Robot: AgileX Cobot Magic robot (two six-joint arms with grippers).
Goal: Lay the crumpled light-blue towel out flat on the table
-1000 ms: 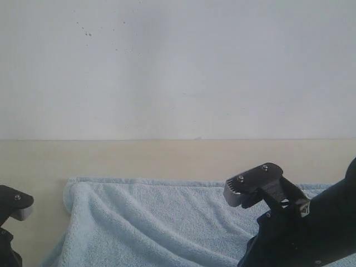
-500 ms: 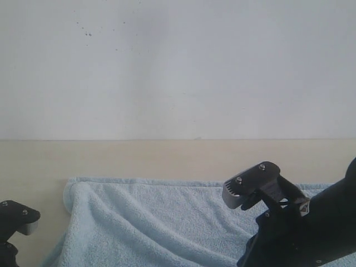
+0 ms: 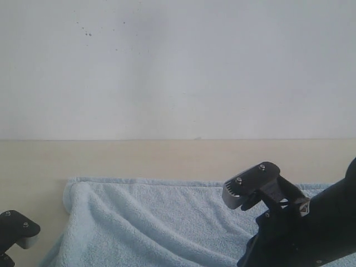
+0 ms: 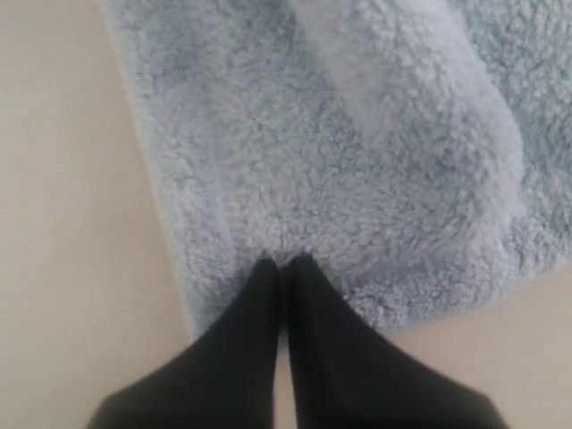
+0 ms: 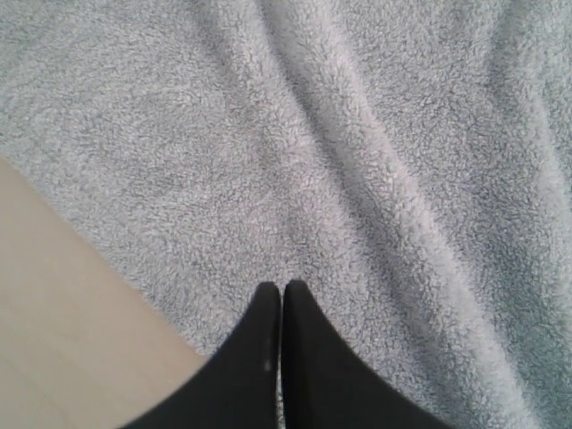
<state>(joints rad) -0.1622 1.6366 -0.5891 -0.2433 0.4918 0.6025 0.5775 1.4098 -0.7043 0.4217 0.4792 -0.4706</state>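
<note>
**Towel lying broadside, both grippers closed**

Nearest, the left gripper [image 4: 281,263] is seen with its black fingers pressed together. The tips are set on the pile just inside a corner of the towel [image 3: 156,222]. Whether any pile is pinched between them cannot be told. In the exterior view this gripper is found low at the left edge, beside the towel's left side.

The right gripper [image 5: 281,286] is likewise closed, with no gap between the fingers, and nothing is gripped. It is held over the right part of the cloth, and that end is partly hidden by its dark arm [image 3: 311,233].

The towel is laid on the table [image 3: 167,156] with its long axis running left to right. Its far hem is kept parallel to the wall line. Soft ridges are seen slanting from the far-left corner toward the near right, so the cloth is not fully smooth. The far-left corner is rounded and slightly rolled.

Beyond the hem a bare strip of table is left. Behind it the white wall [image 3: 178,72] is marked by a few dark specks [image 3: 88,33].
</note>
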